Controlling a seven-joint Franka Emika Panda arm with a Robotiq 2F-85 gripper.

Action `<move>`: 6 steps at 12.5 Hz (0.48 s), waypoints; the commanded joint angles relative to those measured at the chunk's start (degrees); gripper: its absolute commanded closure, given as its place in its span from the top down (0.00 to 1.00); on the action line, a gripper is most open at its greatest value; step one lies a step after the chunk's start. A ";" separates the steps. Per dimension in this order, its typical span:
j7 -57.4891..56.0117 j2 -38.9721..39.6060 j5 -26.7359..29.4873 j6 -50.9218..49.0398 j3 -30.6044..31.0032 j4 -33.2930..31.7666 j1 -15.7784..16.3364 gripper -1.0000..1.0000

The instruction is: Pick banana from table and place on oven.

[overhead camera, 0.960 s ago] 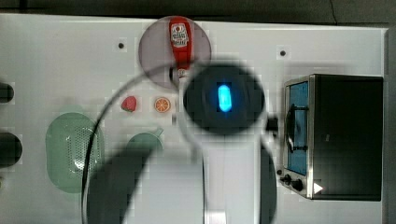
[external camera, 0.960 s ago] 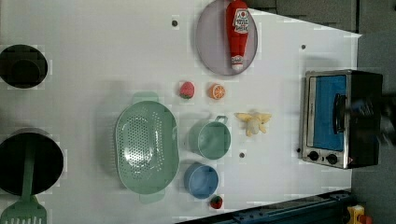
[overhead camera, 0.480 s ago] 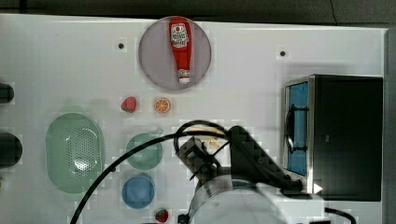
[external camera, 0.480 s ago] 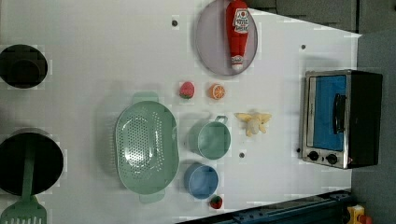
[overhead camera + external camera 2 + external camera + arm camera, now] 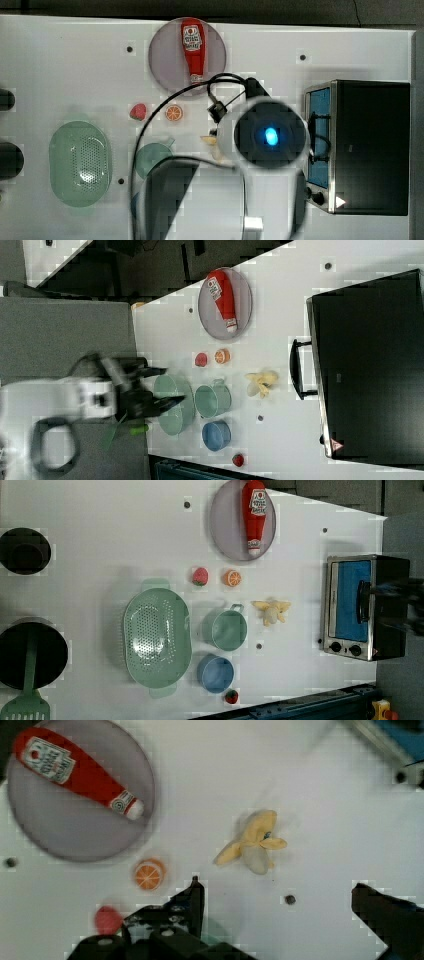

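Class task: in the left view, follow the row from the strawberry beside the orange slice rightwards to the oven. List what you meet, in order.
strawberry → orange slice → banana → oven

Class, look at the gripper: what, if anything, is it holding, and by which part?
Nothing is held. The gripper has its jaws wide open with bare table between them; the banana lies apart, untouched, on the table.

- The arm's wrist flange, with a blue light, sits centre-right in the top view.
- Gripper (image 5: 277, 907) wide open, fingers (image 5: 196, 897) far apart at the wrist view's lower edge.
- Holding nothing.
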 commanded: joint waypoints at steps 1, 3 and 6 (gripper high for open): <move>-1.32 2.37 -0.67 10.12 1.06 -7.48 -0.89 1.00; -1.32 6.37 -0.67 20.62 1.06 -11.51 -0.89 1.00; -1.29 13.36 -0.67 31.38 0.97 -15.32 -0.92 1.00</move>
